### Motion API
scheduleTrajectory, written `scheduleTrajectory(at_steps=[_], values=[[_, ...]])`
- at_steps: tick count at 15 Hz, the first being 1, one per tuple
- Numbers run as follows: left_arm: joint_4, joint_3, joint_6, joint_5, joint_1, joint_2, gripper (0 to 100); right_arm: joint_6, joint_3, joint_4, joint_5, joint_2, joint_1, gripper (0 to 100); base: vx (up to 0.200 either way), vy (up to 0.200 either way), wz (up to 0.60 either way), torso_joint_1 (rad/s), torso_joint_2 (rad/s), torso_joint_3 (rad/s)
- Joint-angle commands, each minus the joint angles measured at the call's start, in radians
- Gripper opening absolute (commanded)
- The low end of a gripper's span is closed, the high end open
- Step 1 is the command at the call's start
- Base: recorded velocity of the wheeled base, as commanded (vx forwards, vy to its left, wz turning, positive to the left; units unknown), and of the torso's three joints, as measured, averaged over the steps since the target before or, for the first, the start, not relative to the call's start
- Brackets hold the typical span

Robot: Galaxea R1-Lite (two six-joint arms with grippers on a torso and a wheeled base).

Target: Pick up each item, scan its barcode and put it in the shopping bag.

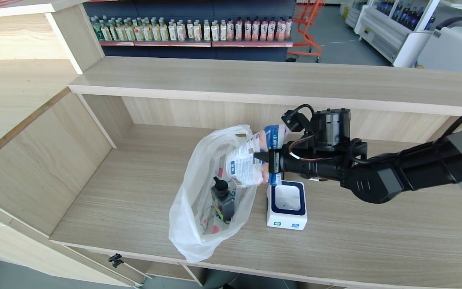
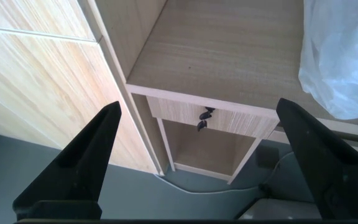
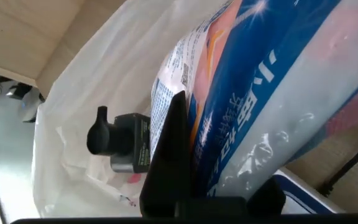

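Observation:
My right gripper (image 1: 261, 158) is shut on a blue, white and pink packet (image 1: 251, 156), holding it tilted over the open mouth of the white plastic shopping bag (image 1: 191, 208). In the right wrist view the packet (image 3: 272, 106) sits clamped against a dark finger (image 3: 171, 155), with the bag (image 3: 73, 112) beneath it. A dark, bottle-like item (image 1: 222, 198) lies inside the bag (image 3: 120, 140). The white and blue barcode scanner (image 1: 287, 204) stands on the counter just right of the bag. My left gripper (image 2: 201, 106) hangs open, holding nothing, in front of the counter's front edge, and the bag's lower corner (image 2: 340, 56) shows to one side.
The wooden counter (image 1: 355, 241) has a raised back ledge (image 1: 255, 80) and a side wall (image 1: 54, 160) on the left. A small dark latch (image 2: 205, 118) sits under the counter's front edge. Shelves of bottles (image 1: 191, 30) stand far behind.

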State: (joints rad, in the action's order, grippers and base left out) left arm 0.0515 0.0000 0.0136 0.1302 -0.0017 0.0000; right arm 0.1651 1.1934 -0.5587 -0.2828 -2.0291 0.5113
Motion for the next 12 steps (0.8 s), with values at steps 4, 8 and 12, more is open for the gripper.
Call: scheduleTrajectory(at_steps=[4, 8, 12], values=[[0.001, 0.0, 0.0, 0.0, 0.0, 0.002, 100, -0.036, 0.17, -0.015, 0.001, -0.21, 0.016, 0, 0.0, 0.0, 0.0, 0.0, 0.0, 0.0], [0.001, 0.0, 0.0, 0.0, 0.0, 0.002, 100, -0.035, 0.238, -0.012, -0.001, -0.267, 0.044, 100, 0.0, 0.0, 0.0, 0.0, 0.0, 0.0], [0.001, 0.0, 0.0, 0.0, 0.0, 0.002, 100, 0.1, 0.325, -0.013, -0.022, -0.255, 0.055, 100, 0.0, 0.0, 0.0, 0.0, 0.0, 0.0]])
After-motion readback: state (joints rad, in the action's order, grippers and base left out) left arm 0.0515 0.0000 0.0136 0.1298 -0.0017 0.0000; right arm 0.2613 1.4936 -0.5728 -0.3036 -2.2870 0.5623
